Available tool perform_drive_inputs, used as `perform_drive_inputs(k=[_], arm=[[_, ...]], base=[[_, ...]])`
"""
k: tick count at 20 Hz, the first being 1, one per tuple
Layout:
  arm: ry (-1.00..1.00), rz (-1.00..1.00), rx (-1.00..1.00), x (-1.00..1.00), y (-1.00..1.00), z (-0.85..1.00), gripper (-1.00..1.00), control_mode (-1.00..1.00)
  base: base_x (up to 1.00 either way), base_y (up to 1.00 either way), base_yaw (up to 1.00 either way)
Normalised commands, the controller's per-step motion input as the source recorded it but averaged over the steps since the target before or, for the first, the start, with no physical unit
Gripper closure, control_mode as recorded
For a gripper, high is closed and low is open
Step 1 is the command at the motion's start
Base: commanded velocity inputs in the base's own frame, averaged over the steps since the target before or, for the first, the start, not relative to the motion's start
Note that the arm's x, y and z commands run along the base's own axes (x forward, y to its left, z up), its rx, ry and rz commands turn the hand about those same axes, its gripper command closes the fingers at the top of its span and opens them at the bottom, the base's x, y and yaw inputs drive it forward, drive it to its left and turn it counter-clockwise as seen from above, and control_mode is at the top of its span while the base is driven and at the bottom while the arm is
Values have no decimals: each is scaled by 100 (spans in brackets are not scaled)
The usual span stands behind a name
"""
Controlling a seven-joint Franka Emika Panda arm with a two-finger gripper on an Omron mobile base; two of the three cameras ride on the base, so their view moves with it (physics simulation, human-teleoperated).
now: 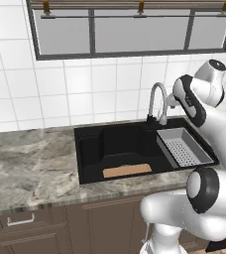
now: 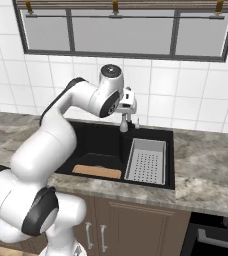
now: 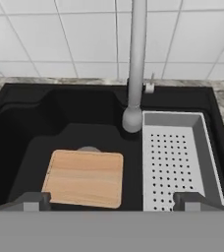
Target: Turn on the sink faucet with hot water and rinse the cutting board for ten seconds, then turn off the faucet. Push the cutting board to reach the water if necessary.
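One thin, flat, light-tan wooden cutting board (image 3: 83, 178) lies on the floor of your large, deep black rectangular sink (image 3: 30, 128), in its left part near the front wall. To its right, your tall slim grey metal gooseneck faucet (image 3: 135, 64) arches over the basin, its spout end above the floor just beside the grey perforated drain tray (image 3: 175, 162), which fills the sink's right part. The board sits left of the spout and apart from the tray. Your hand (image 3: 112, 199) hovers high above the sink by the faucet, fingers spread wide, holding nothing. Grey marbled worktop (image 1: 26, 163) surrounds the sink.
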Motion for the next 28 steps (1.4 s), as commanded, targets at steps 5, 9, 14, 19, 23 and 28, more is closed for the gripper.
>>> perform_drive_inputs(k=[5, 9, 14, 19, 23, 28], arm=[[0, 0, 0, 45, -2, -16, -100, -100], [0, 0, 0, 47, 0, -17, -100, -100], [0, 0, 0, 40, 0, -20, -100, -100], [0, 0, 0, 46, -9, -13, -100, -100], [0, 0, 0, 32, -15, -7, -100, -100], [0, 0, 0, 31, -16, -7, -100, -100]], base=[[0, 0, 0], [0, 0, 0], [0, 0, 0], [0, 0, 0], [0, 0, 0], [0, 0, 0]])
